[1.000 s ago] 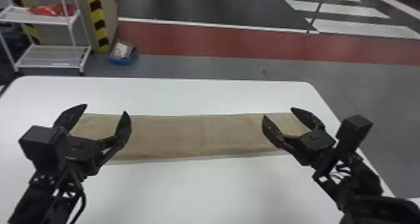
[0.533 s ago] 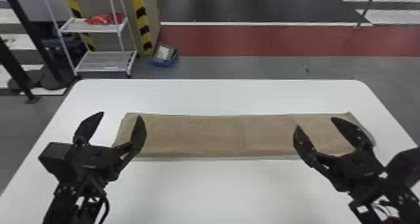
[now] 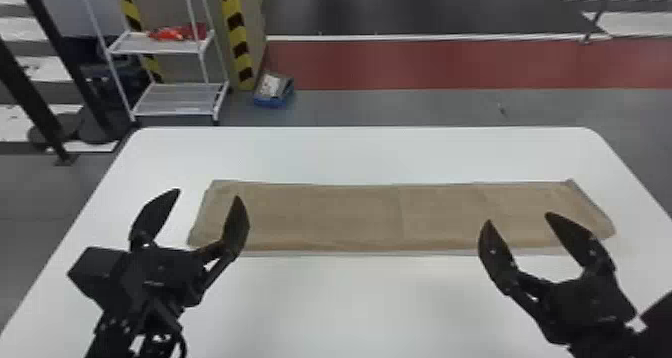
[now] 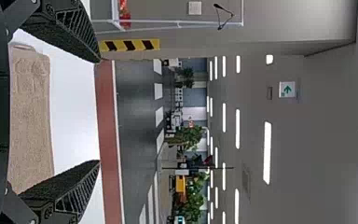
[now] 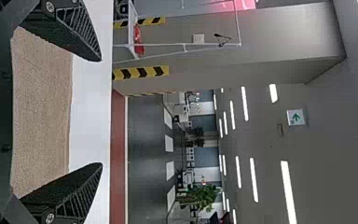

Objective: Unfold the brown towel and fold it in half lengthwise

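The brown towel point(image 3: 350, 217) lies flat on the white table as a long narrow strip running left to right, its right end slanted. My left gripper point(image 3: 207, 194) stands open over the table at the towel's left end, nothing between its fingers. Near the right part of the towel's front edge, my right gripper point(image 3: 517, 219) is open and holds nothing. In the left wrist view, the left gripper point(image 4: 99, 111) has its fingers wide apart, with the towel point(image 4: 30, 116) beyond them. The right wrist view has the right gripper point(image 5: 101, 112) spread likewise, the towel point(image 5: 42, 112) beyond.
The white table point(image 3: 340, 302) extends in front of the towel and behind it. Past its far left corner stand a white shelf rack point(image 3: 175, 99) and a striped post point(image 3: 237, 37). A blue box point(image 3: 272, 92) sits on the floor behind the table.
The head view has swung left, so the table shows farther right and more of the rack appears. Both grippers stay open, and both now stand nearer the front of the towel. The towel looks unchanged.
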